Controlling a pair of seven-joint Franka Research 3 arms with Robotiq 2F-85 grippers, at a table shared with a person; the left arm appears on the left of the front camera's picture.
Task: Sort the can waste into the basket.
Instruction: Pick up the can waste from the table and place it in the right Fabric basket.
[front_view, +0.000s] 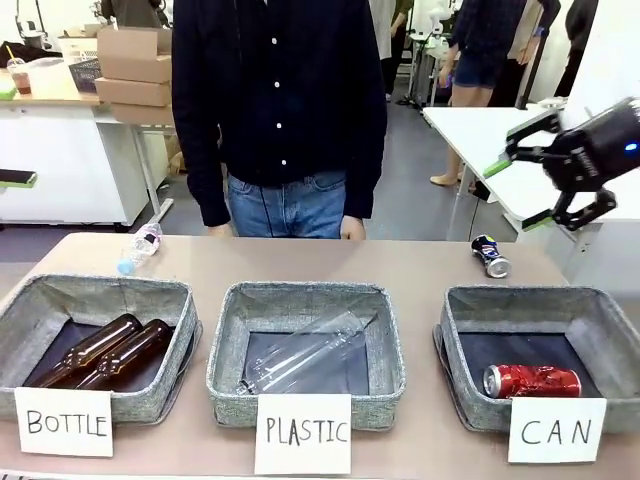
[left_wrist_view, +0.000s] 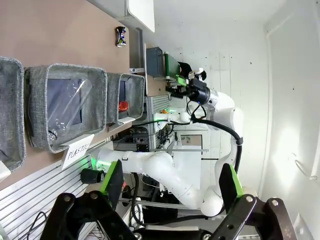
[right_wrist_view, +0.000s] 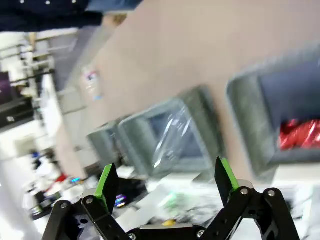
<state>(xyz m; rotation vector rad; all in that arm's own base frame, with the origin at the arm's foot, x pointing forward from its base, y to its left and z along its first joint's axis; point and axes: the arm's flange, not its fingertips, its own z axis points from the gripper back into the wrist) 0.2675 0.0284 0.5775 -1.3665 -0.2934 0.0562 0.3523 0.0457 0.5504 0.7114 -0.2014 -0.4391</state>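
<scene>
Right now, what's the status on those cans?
Left gripper open, empty. Right gripper open, empty, raised. Red can in CAN basket; dark can on table behind it. Nothing blocking it.

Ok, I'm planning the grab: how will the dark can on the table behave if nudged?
The dark can lies on its side, so a nudge would probably roll it. Small and metal, it is likely light and dents easily.

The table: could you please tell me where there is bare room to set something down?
Bare: the far strip of table between the plastic bottle and the dark can; also the CAN basket floor behind the red can. Crowded: the BOTTLE basket.
</scene>
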